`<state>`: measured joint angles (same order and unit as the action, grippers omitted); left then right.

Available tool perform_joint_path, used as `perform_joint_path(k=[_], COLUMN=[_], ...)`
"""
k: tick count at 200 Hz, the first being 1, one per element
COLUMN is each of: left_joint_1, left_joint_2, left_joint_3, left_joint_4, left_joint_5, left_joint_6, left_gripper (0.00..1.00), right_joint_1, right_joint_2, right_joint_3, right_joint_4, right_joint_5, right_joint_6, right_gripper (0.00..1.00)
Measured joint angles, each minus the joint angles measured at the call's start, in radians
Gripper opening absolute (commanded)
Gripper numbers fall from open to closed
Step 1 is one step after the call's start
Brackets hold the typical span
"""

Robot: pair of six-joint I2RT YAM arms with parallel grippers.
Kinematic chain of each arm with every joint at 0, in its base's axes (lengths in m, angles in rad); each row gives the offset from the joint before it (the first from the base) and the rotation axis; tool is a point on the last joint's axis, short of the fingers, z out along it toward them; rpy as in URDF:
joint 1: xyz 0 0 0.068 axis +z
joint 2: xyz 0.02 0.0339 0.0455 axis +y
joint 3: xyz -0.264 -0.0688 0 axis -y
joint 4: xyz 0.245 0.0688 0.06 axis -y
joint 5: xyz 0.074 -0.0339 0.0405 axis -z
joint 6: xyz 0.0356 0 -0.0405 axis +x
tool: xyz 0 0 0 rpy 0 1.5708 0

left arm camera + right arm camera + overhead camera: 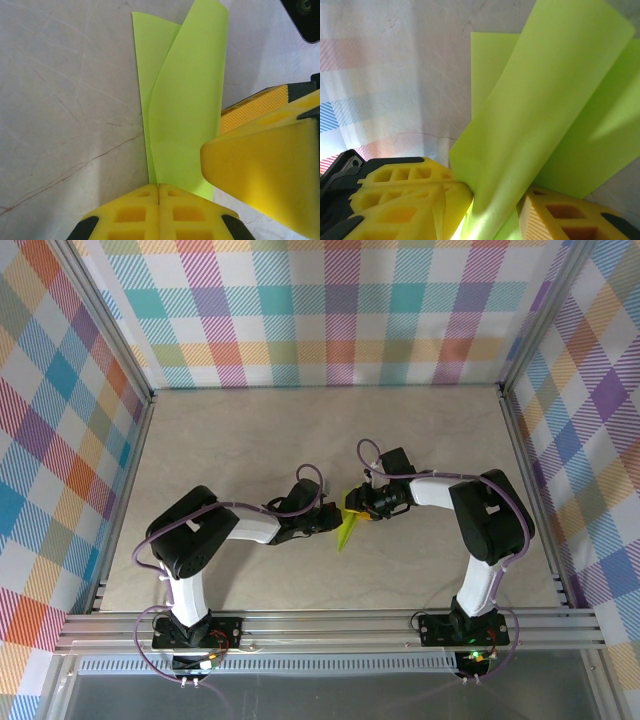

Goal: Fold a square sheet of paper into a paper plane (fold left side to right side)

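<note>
**Pinched: left gripper [159, 197] on the end of the lime sheet [186, 100]; right gripper [492, 200] astride it**

- Lime sheet: partly folded and lifted off the table [220, 450], just below centre in the top view. Two layers show. One is flatter at the back; in front, a flap curls over it and is not yet pressed down.
- Long axis: in the left wrist view it runs straight up the frame from the fingers at the bottom edge. In the top view it is near vertical, with a point toward the bottom of the frame.
- Left gripper: fingers meet along a seam, and the sheet's lower end vanishes into it. It is holding the sheet.
- Right gripper: jaws stand narrowly apart, one at lower left and one at lower right of its own view. The curled flap runs up through the gap, and I see no clamp on it.
- Which is nearer: the sheet lies between the two grippers in the top view, left gripper to its left, right gripper at its upper right. Neither needs to reach.
- Judgement: the fold is under way but not creased. The coming move likely turns on carrying the loose flap across the long axis while the pinched end stays as pivot. Thin paper may buckle or slip.
</note>
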<state>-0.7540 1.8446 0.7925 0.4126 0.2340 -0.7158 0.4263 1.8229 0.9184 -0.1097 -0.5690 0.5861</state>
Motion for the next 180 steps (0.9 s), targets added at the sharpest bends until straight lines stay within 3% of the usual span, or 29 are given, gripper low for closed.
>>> perform_joint_path(k=[180], left_joint_1=[-0.024], left_joint_2=[-0.001], left_joint_3=[0.013], left_joint_4=[-0.034], left_joint_5=[-0.038], left_joint_6=[-0.005], left_gripper=[0.00], right_joint_1=[0.000], right_joint_2=[0.002], right_joint_3=[0.008], right_joint_4=[-0.008], right_joint_5=[-0.006], right_joint_6=[0.000], right_gripper=[0.43])
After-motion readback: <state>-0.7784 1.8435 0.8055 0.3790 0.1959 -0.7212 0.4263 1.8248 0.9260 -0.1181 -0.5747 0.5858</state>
